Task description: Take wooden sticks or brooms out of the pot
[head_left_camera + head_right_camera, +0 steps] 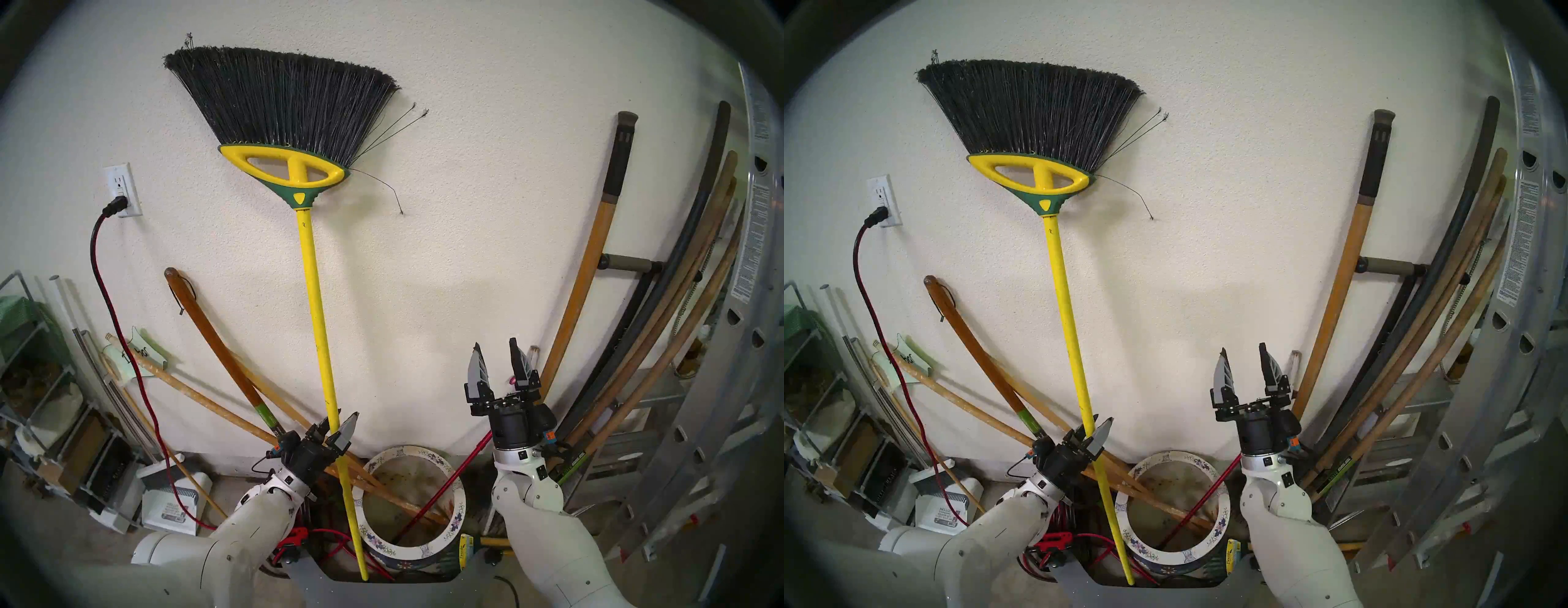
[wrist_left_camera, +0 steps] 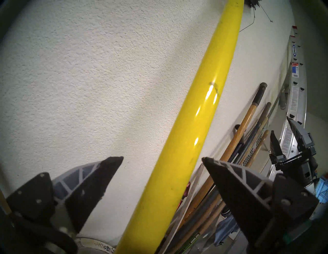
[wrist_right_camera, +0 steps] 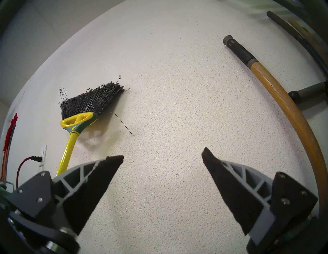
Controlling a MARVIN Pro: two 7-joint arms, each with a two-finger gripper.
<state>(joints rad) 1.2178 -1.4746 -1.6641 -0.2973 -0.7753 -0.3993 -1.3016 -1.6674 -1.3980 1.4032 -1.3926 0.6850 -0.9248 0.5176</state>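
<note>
Broom (image 1: 312, 271) lower end: runs behind the robot's grey body edge, so its resting point is hidden.
Pot (image 1: 457, 501) outside: mostly covered, only a strip of dark flowered wall shows.
Red pole (image 1: 441, 492) top: hidden behind the right arm.
Ladder (image 1: 759, 237): cut off by the picture's edge.
Ladder labels: too small to read.

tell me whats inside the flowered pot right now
Inside the pot lean two tan wooden poles and a thin red stick, over a stained bottom. Their lower ends are hidden by the near rim. The yellow broom stands outside the pot, between the open left gripper fingers.
</note>
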